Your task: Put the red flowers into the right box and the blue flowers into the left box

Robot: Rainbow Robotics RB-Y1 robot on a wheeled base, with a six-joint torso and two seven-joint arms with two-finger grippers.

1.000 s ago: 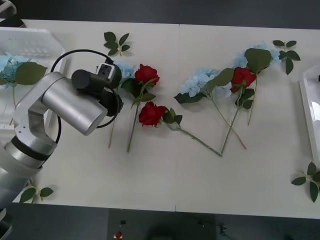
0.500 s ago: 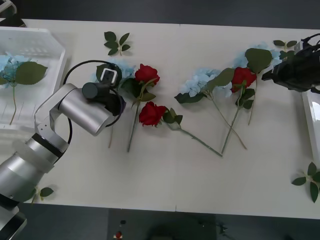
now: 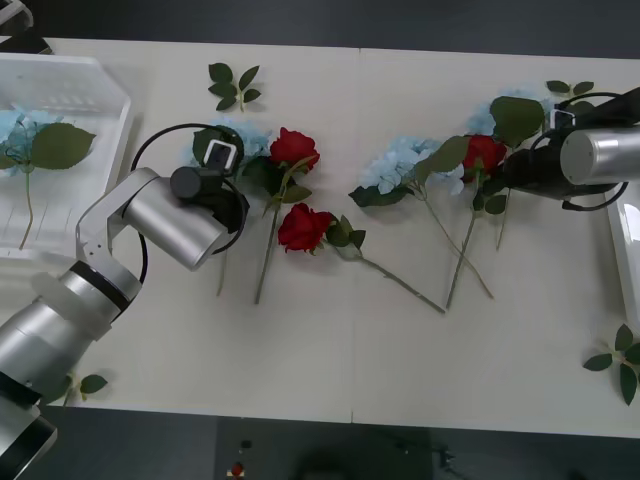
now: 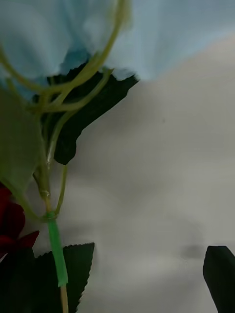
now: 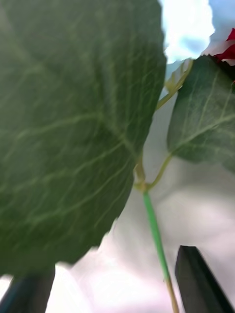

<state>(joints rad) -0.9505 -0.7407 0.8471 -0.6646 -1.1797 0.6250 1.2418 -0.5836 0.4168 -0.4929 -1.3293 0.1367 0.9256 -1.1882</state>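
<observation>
My left gripper [image 3: 228, 186] hangs low over the stem [image 5: 155, 234] of a blue flower [image 3: 236, 134] left of centre. It is open, with black fingers [image 5: 199, 281] on either side of the stem under a broad leaf [image 5: 73, 122]. My right gripper [image 3: 498, 180] is open beside a red flower [image 3: 485, 152] at the right, with one finger [image 4: 220, 276] showing near a green stem [image 4: 56, 254]. Two more red flowers [image 3: 293, 147] [image 3: 303, 227] lie mid-table. Other blue flowers [image 3: 400, 165] [image 3: 488, 117] lie nearby. The left box [image 3: 95, 68] holds one blue flower [image 3: 14, 130]. The right box [image 3: 612, 215] shows its edge.
Flowerless leaf sprigs lie at the back left [image 3: 233, 84], back right [image 3: 572, 98], front right [image 3: 620, 362] and front left [image 3: 72, 386]. Stems of the right-hand flowers cross each other [image 3: 462, 262]. The table's front half is mostly bare.
My right arm has come in from the right edge and reached the red flower at the right. My left arm has lowered over the blue flower's stem.
</observation>
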